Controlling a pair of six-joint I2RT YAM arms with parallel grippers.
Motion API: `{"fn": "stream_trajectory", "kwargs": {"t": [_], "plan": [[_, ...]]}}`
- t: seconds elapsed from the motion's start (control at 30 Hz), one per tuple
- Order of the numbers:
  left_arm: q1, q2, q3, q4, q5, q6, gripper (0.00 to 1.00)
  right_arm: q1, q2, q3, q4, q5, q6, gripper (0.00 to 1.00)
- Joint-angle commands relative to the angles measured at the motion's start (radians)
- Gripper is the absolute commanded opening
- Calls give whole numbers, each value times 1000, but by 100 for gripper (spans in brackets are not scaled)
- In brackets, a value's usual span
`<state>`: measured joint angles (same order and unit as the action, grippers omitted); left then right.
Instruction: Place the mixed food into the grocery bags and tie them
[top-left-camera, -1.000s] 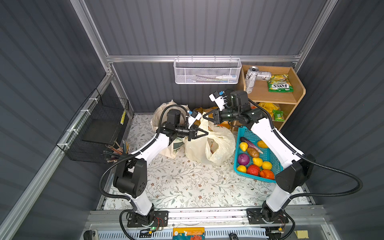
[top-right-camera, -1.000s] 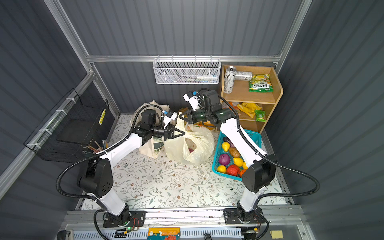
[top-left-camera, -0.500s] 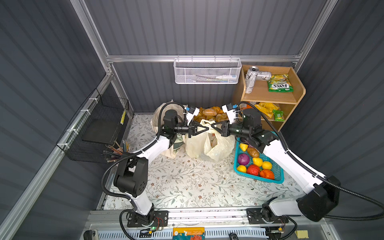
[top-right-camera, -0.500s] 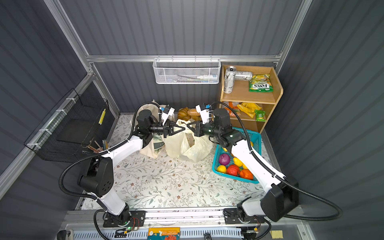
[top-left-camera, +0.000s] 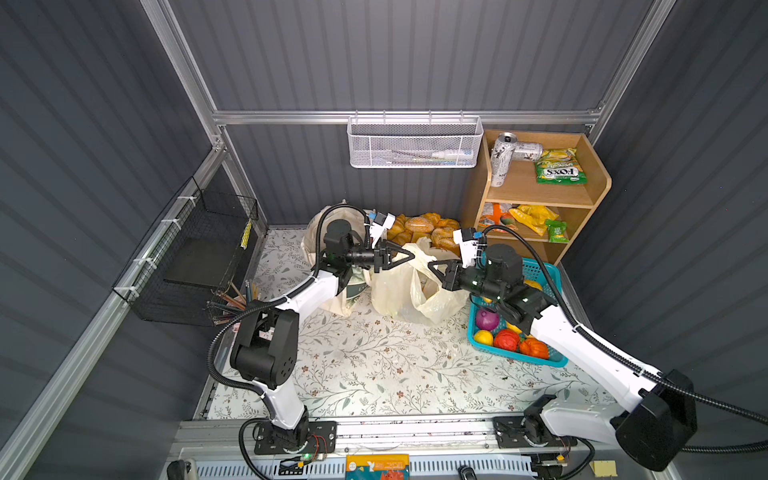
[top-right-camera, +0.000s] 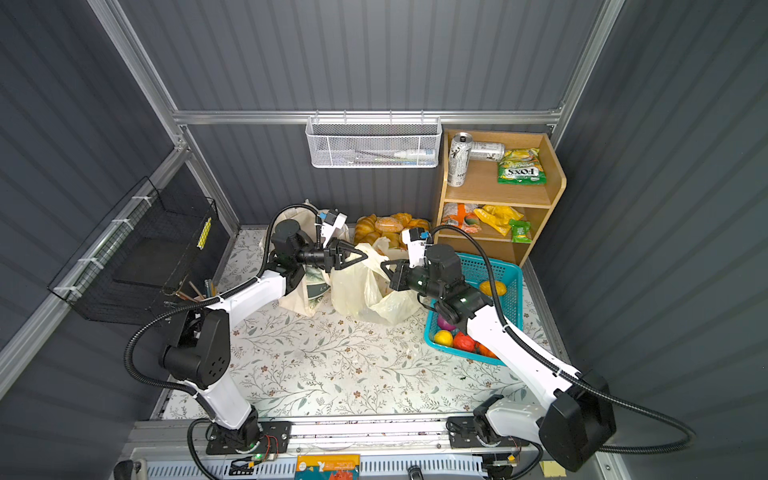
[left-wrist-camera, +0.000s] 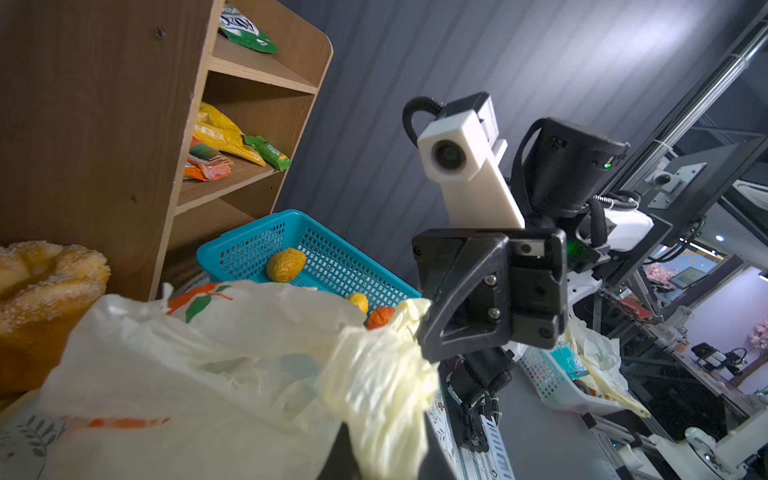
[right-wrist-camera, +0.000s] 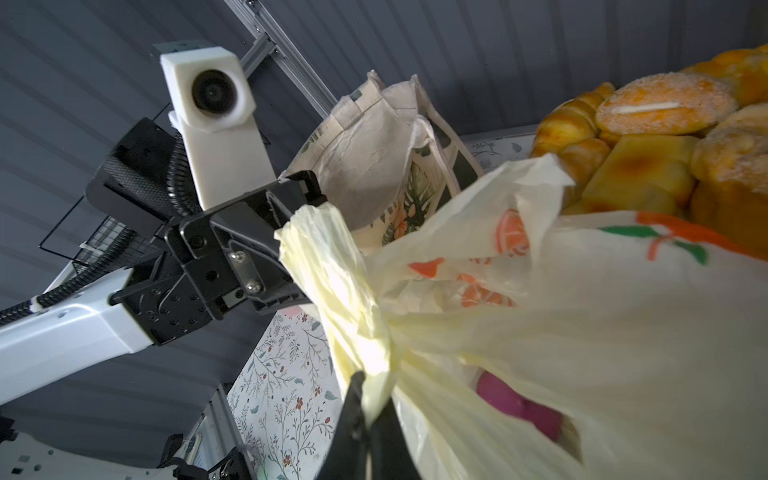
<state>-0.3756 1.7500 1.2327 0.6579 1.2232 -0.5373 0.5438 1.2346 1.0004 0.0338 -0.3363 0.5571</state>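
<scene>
The cream-yellow plastic grocery bag stands mid-table, bulging, a purple food item showing through its side. My left gripper and right gripper face each other tip to tip just above the bag. The left gripper is shut on a bunched handle. My right gripper is shut on the other twisted handle. The beige canvas tote stands open behind the left arm. More mixed food, a purple onion among it, lies under the right arm.
A turquoise basket of toy produce sits at the right. A bread pile lies behind the bag. The wooden shelf holds cans and candy packets. A white mesh basket hangs on the back wall, a black wire rack on the left wall.
My right arm swung from behind the bag round to its right side and dropped lower, so its gripper now faces the left one. The left gripper rose slightly.
</scene>
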Motion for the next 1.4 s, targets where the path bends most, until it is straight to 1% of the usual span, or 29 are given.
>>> {"fn": "stream_trajectory", "kwargs": {"t": [0.0, 0.07, 0.13, 0.2, 0.27, 0.43, 0.5, 0.6, 0.67, 0.77, 0.9, 0.97, 1.1, 1.17, 1.2, 1.23, 1.27, 1.33, 1.37], "plan": [[22, 14, 0, 65, -19, -41, 12, -13, 8, 27, -57, 41, -4, 0], [21, 9, -5, 48, -24, -25, 0, -20, 15, 55, -66, 31, -10, 0], [21, 0, -10, 17, -33, 6, 0, -22, 18, 75, -71, 22, -14, 0], [21, -10, -5, -53, -49, 64, 0, -23, 17, 90, -81, 11, -12, 0], [21, -18, 4, -116, -64, 108, 0, -20, 14, 91, -83, -47, -1, 0], [21, -16, 20, -152, -91, 126, 0, 46, -7, 44, -97, -61, 18, 0], [21, -16, 23, -152, -93, 128, 0, 78, -3, 9, -96, -50, 25, 0], [21, -18, 22, -131, -95, 111, 0, 87, 21, -67, -47, -21, 61, 0], [21, -23, 19, -110, -98, 97, 0, 85, 60, -86, -33, -10, 65, 0], [21, -23, 13, -57, -79, 53, 0, 73, 122, -80, 1, -10, 74, 0], [22, -22, 7, -60, -54, 39, 0, 66, 166, -27, 16, -19, 74, 0], [21, -15, 5, -54, -28, 23, 5, 65, 178, -9, 19, -29, 74, 0], [21, 12, -2, -21, 33, -39, 9, 65, 180, 6, 19, -28, 70, 0], [24, 17, -7, -24, 58, -42, 10, 65, 178, 9, 10, -20, 68, 0], [31, 15, -10, -45, 61, -25, 10, 65, 177, 9, 10, -18, 66, 0], [37, 12, -6, -104, 60, 14, 10, 66, 177, 9, 8, -17, 63, 0], [45, 3, 11, -238, 48, 113, 10, 66, 175, 8, 4, -15, 61, 0], [49, -29, 80, -642, -53, 425, 13, 66, 173, 8, -3, -11, 57, 0], [45, -39, 130, -851, -118, 587, 18, 66, 172, 5, -7, -10, 54, 0]]}}
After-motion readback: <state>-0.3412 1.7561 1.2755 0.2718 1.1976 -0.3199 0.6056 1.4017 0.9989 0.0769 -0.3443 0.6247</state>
